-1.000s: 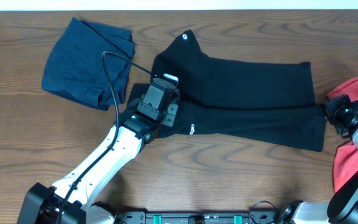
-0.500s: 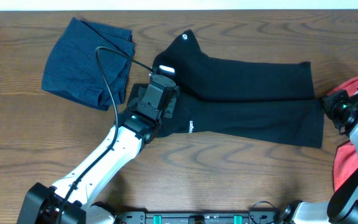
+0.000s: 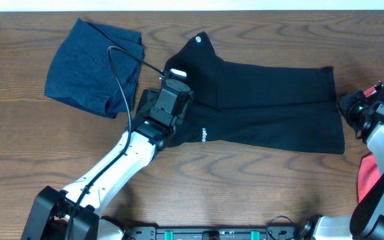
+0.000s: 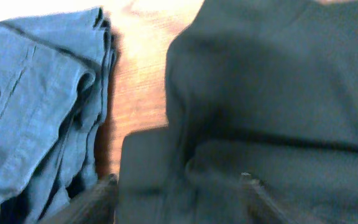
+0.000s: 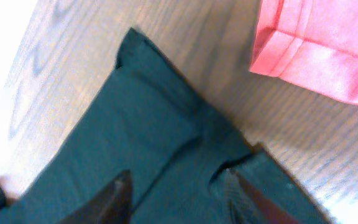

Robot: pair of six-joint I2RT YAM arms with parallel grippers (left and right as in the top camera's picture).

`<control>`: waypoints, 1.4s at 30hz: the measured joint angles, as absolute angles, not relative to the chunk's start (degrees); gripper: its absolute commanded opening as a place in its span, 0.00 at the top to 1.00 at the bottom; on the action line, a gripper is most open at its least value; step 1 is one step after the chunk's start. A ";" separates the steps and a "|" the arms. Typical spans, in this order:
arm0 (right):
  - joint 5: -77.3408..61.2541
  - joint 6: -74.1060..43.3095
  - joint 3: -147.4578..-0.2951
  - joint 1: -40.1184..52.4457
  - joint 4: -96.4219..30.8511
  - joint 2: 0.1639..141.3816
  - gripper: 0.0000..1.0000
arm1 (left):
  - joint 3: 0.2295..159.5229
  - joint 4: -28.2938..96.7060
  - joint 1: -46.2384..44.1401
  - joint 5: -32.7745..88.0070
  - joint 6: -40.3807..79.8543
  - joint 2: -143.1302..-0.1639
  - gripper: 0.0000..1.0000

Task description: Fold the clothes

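A black garment point(image 3: 265, 107) lies folded lengthwise across the middle of the table, with a small white logo on its lower layer. My left gripper point(image 3: 173, 81) hovers over its left end, and in the left wrist view the left gripper point(image 4: 178, 182) is open, with the black cloth point(image 4: 272, 93) lying flat beneath the spread fingers. At the garment's right edge my right gripper point(image 3: 347, 108) is over the cloth. The right wrist view shows the right gripper point(image 5: 176, 177) open too, above the layered corner of the black cloth point(image 5: 148, 130).
A folded blue garment point(image 3: 95, 65) rests at the back left, also seen as blue folds point(image 4: 36, 106) beside the black cloth. A red garment point(image 3: 382, 167) lies at the right table edge, its hem point(image 5: 328, 50) near the black corner. Bare wood runs along the front.
Both grippers went from shut to open, letting go of the black garment. The right gripper shifted slightly toward the back and the garment's right edge settled flat.
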State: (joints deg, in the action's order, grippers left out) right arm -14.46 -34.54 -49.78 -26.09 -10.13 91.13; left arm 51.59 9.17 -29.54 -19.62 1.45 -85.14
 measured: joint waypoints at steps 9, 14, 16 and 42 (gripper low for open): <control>-12.14 -30.20 -49.89 -31.94 -26.96 91.26 0.35 | 52.01 29.78 -24.99 -13.43 5.78 -82.28 0.22; -10.22 -29.95 -49.89 -35.07 -33.10 91.48 0.36 | 51.88 30.57 -21.21 -6.42 6.66 -82.91 0.22; -9.69 -29.91 -49.87 -35.68 -34.85 91.48 0.36 | 51.88 30.35 -19.92 -3.64 6.90 -84.12 0.23; -10.24 -24.29 -49.87 -35.16 -36.71 91.53 0.49 | 52.77 27.16 -12.47 16.53 7.68 -96.44 0.94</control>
State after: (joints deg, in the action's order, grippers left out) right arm -10.24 -24.29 -49.87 -35.16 -36.71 91.53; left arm 52.77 27.16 -12.47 16.53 7.68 -96.44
